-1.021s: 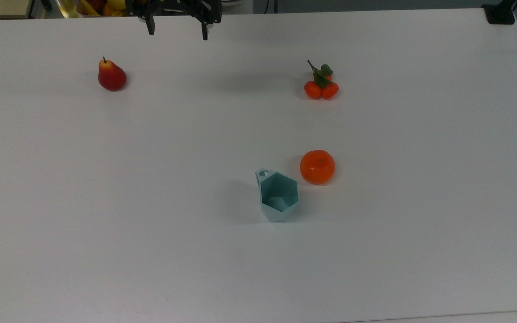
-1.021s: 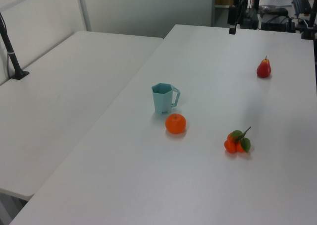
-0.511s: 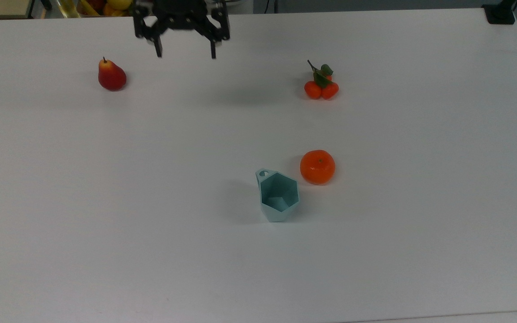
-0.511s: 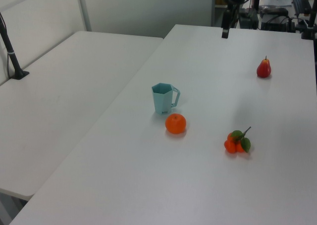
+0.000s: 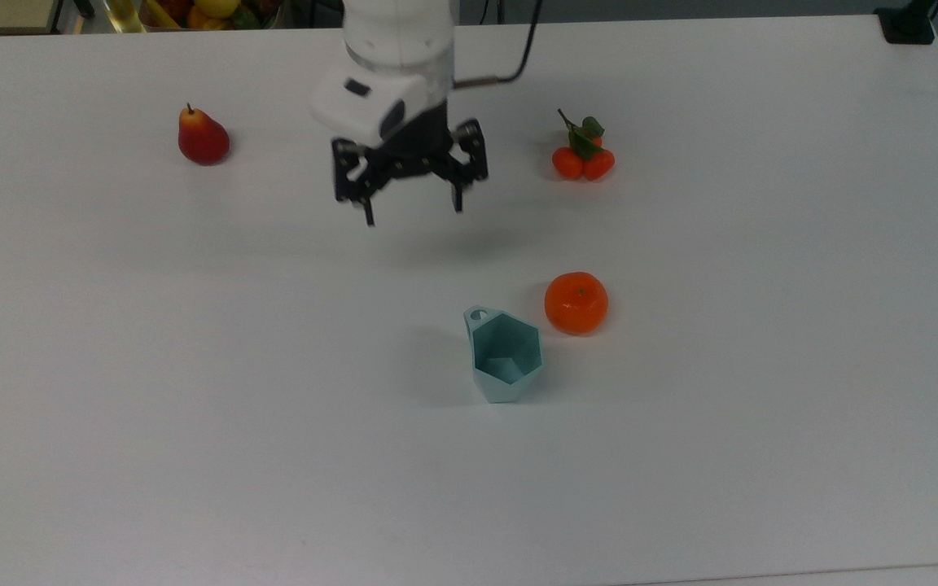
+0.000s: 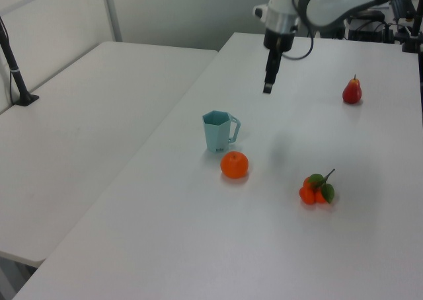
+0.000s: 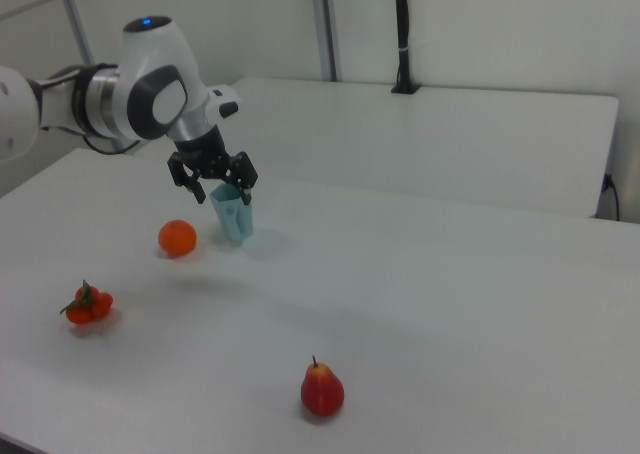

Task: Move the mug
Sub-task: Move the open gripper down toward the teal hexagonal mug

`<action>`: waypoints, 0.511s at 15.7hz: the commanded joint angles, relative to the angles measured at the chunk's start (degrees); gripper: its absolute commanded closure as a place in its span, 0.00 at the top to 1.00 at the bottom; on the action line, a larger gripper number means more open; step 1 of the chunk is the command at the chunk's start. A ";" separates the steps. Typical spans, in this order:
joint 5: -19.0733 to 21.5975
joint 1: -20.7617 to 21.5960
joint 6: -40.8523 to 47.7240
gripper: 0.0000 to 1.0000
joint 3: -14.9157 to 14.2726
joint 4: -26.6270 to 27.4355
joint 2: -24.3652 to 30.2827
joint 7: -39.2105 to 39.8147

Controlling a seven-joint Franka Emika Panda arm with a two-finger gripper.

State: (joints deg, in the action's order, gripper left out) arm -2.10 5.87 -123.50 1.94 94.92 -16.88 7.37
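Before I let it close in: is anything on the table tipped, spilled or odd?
Nothing stands out. The mug stands upright beside the orange, apart from it. The pear and the small fruit cluster sit undisturbed. The gripper hangs open above the table.

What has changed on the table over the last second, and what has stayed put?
The gripper has come in from the top view's far edge toward the mug, open, holding nothing. The mug, orange, pear and small leafy fruit cluster have not moved.
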 commanded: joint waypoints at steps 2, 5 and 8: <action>-0.36 2.04 -11.13 1.00 -0.27 -0.35 -6.13 0.80; -0.45 3.18 -15.27 1.00 -0.27 -1.23 -9.47 0.80; -0.45 3.62 -19.14 1.00 -0.27 -1.49 -11.76 0.71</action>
State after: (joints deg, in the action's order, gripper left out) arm -2.13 8.44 -139.36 1.99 94.48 -26.58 7.45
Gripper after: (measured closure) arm 0.000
